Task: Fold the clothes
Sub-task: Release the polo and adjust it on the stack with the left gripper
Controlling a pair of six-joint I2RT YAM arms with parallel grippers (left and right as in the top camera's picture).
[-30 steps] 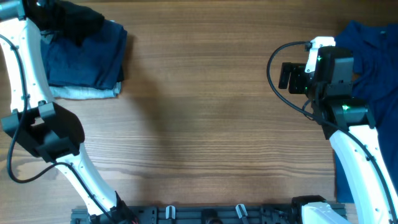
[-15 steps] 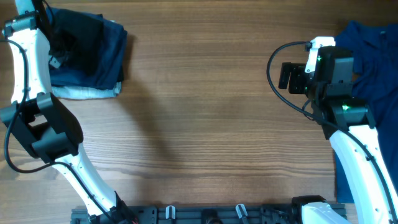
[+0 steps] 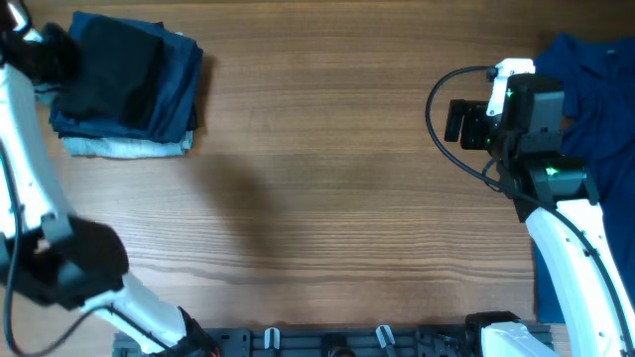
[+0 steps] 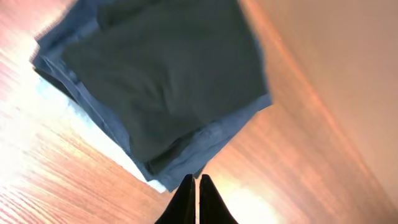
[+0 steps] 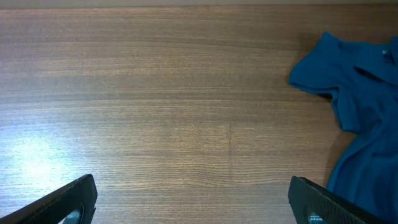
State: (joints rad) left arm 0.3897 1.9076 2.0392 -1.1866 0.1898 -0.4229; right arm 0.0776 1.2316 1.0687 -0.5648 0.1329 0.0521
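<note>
A folded stack of clothes point(image 3: 124, 84) lies at the table's far left, with a dark garment on top, blue layers under it and a pale blue one at the bottom. It fills the upper left part of the left wrist view point(image 4: 168, 81). My left gripper point(image 4: 196, 186) is shut and empty, held above the table just off the stack's edge; overhead it sits at the stack's left side point(image 3: 55, 55). A crumpled blue garment point(image 3: 595, 89) lies unfolded at the far right and shows in the right wrist view point(image 5: 360, 106). My right gripper point(image 5: 193, 199) is wide open and empty over bare wood, left of that garment point(image 3: 458, 121).
The wooden table point(image 3: 327, 178) stretches between the stack and the blue garment. The blue garment hangs over the table's right edge. A rail with clips point(image 3: 327, 342) runs along the front edge.
My left arm has swung left off the folded stack, which now shows uncovered. The right arm has not moved.
</note>
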